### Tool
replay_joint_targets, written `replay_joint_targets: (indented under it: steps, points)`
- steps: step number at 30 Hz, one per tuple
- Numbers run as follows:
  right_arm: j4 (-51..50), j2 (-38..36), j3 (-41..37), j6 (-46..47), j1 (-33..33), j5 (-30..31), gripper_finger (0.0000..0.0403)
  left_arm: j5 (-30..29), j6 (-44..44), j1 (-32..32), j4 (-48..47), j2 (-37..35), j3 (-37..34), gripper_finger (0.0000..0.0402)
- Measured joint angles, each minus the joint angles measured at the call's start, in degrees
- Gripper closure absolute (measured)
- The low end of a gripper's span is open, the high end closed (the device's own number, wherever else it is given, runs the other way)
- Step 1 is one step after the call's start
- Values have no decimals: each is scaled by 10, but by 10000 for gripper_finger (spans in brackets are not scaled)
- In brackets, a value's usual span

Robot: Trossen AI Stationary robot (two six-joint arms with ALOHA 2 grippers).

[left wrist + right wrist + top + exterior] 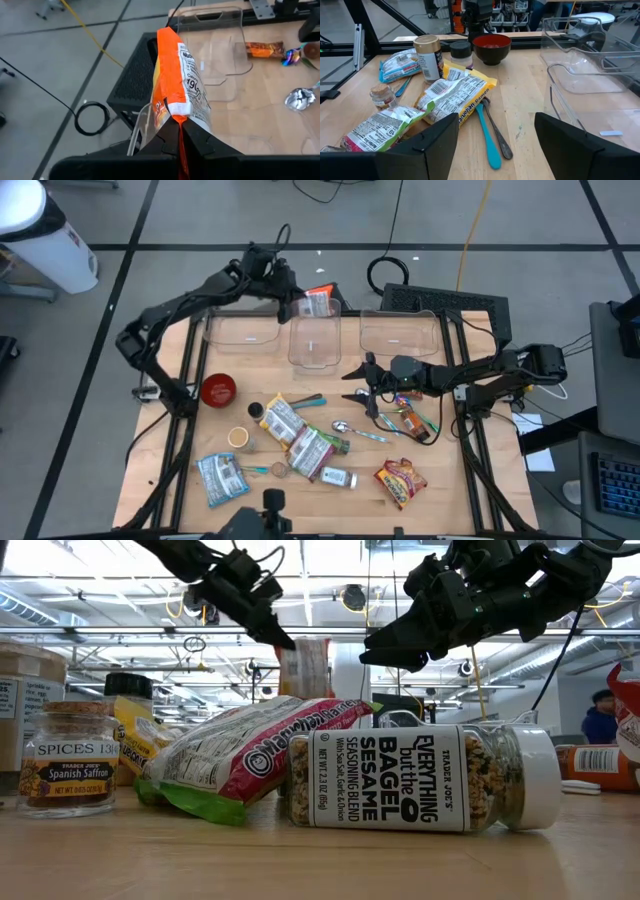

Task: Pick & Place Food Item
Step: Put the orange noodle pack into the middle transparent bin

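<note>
Pinching the orange packet (172,75), left fingers (200,142); seam visible only wrist-side.

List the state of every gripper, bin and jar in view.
left gripper: jaws shut on orange snack packet, held over middle clear bin
right gripper: jaws open, empty
clear bins: upright
bagel seasoning jar: on its side, capped
saffron jar: upright, corked

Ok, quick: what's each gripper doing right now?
Left gripper: shut on the orange-and-white snack packet, above the clear plastic bins.
Right gripper: open, empty, over the table.
</note>
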Motion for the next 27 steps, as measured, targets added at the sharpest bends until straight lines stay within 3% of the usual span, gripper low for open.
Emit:
replay_joint_targets:
  steps: [6,27]
  points:
    - [0,0,0,0,0,0,149,0,23,0,-44,50,57,399]
    - [0,0,0,-1,0,1,149,5,60,29,-19,140,59,395]
